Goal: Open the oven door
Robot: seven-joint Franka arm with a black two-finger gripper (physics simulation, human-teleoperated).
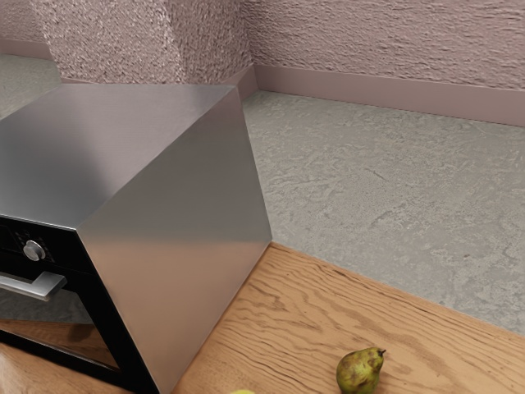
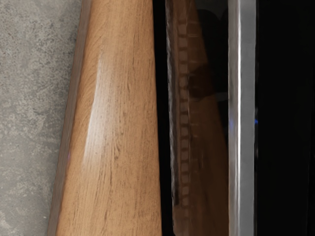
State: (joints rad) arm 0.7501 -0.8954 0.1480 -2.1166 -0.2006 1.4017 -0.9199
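A pinkish, rough-textured wall [image 1: 385, 41] stands behind a mottled grey floor [image 1: 394, 197]. Nearer is a wood-grained worktop [image 1: 312, 304] bearing a steel-sided oven [image 1: 180, 246] at the exterior view's left. The oven door [image 1: 109, 332], dark glass in a black frame, is shut on its front. The wrist view, from the claw's own side, faces that front, so the door lies ahead of the claw, its long metal handle [image 1: 41, 286] running across between camera and glass. Whether the claw is wide, narrow or touching the handle, I cannot tell. A greenish-brown pear [image 1: 359, 372] rests beside the oven, well apart. Smallest, a round silver knob [image 1: 34, 249] sits above the handle.
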